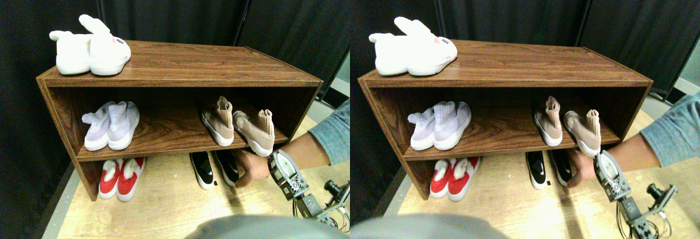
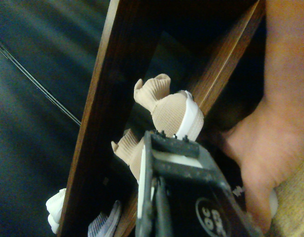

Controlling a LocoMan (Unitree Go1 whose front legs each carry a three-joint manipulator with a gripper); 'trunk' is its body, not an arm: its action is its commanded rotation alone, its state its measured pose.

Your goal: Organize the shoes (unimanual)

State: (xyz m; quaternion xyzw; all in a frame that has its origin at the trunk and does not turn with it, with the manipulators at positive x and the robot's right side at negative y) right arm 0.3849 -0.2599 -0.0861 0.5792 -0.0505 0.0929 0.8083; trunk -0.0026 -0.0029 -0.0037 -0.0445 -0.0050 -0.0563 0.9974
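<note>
We count 5 pairs on or under the wooden shoe rack [image 1: 180, 64]: 2 white bunny slippers [image 1: 90, 50] on top; 2 pale lilac sock sneakers [image 1: 112, 124] at the shelf's left end; 2 tan sock sneakers [image 1: 238, 127] at its right end, the outer one poking past the front edge; 2 red slippers [image 1: 121, 178] and 2 black slip-ons [image 1: 214, 168] on the floor beneath. A person's hand [image 1: 252, 167] grips the slip-on nearest the rack's right end. Right gripper [image 1: 279, 159] sits raised just below the overhanging tan sneaker; jaws' opening: can't tell.

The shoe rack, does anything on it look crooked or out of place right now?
Yes. The right tan shoe sits angled, its heel overhanging the middle shelf edge. A person's hand is also at the black shoes below.
</note>
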